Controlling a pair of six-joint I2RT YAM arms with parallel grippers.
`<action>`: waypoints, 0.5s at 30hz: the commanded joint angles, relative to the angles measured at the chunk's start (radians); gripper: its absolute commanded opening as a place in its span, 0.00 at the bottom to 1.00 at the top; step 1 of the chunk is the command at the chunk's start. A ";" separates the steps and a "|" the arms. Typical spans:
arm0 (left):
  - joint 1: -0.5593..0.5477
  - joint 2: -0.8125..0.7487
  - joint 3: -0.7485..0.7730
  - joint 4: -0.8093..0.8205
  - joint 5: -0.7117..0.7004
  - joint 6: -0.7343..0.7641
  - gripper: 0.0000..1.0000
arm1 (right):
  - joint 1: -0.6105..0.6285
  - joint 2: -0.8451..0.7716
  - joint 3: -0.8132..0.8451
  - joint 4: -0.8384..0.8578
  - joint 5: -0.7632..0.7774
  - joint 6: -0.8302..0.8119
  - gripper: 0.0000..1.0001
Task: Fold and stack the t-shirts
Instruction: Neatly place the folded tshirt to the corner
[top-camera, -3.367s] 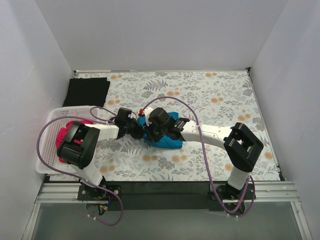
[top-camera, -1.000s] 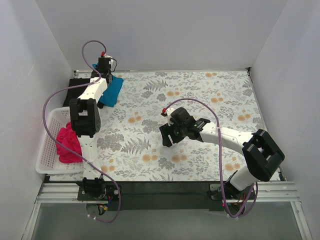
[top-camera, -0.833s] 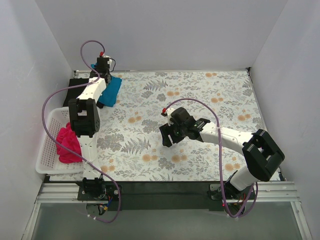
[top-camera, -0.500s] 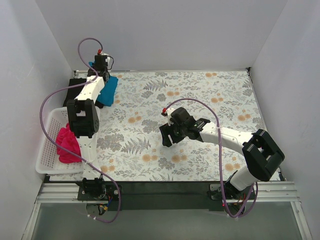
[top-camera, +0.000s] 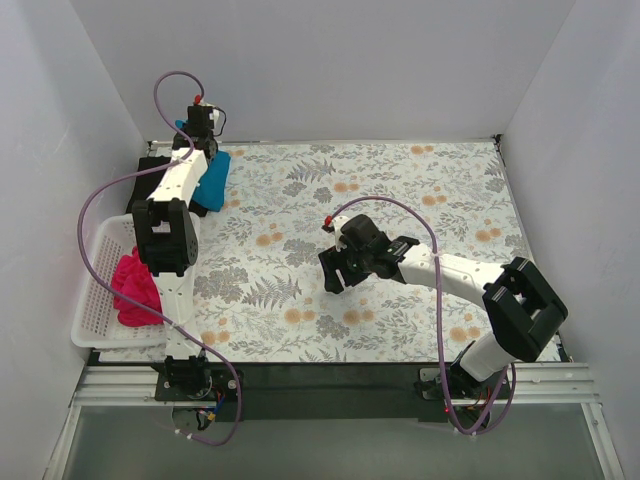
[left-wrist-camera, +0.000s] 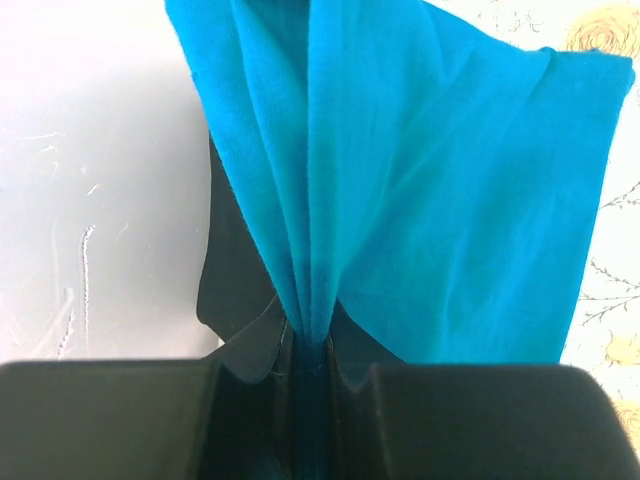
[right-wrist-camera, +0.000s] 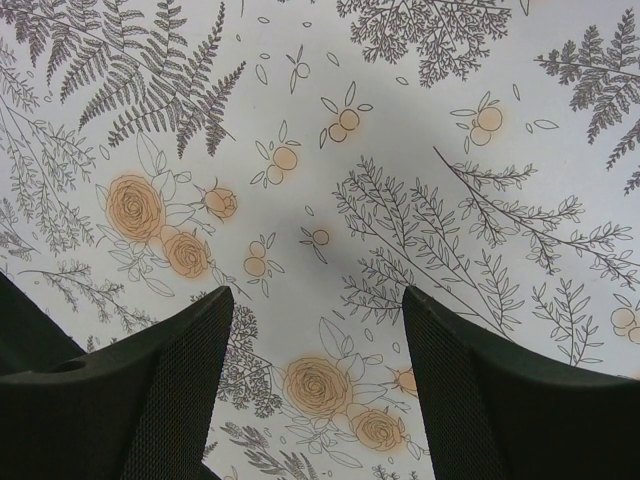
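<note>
At the far back left, my left gripper (top-camera: 193, 137) is shut on a bunched fold of the teal-blue t-shirt (top-camera: 213, 176). In the left wrist view the teal-blue t-shirt (left-wrist-camera: 420, 200) fans out from the left gripper (left-wrist-camera: 310, 350) over the black t-shirt (left-wrist-camera: 235, 290). That black t-shirt (top-camera: 150, 168) lies flat in the back left corner, partly hidden by the arm. The magenta t-shirt (top-camera: 135, 288) sits crumpled in the white basket (top-camera: 92, 300). My right gripper (top-camera: 335, 272) hangs open over the bare floral cover (right-wrist-camera: 330, 180), nothing between its fingers (right-wrist-camera: 150, 390).
The white walls close in right behind and left of the left gripper. The basket stands along the table's left edge near the left arm's base. The floral cover (top-camera: 400, 190) spreads across the table's middle and right.
The left arm carried the teal-blue t-shirt from the table's middle to the back left, and in the last second edged it further left over the black t-shirt. The right gripper opened and moved a little to the right.
</note>
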 joint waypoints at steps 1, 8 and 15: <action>0.014 -0.139 0.054 -0.021 -0.004 0.015 0.00 | -0.007 0.003 0.045 -0.004 0.004 0.004 0.75; 0.022 -0.158 0.063 -0.024 0.004 0.022 0.00 | -0.007 0.009 0.045 -0.004 -0.011 0.010 0.75; 0.026 -0.144 0.016 -0.005 0.013 0.012 0.00 | -0.007 0.000 0.052 -0.004 -0.008 0.008 0.75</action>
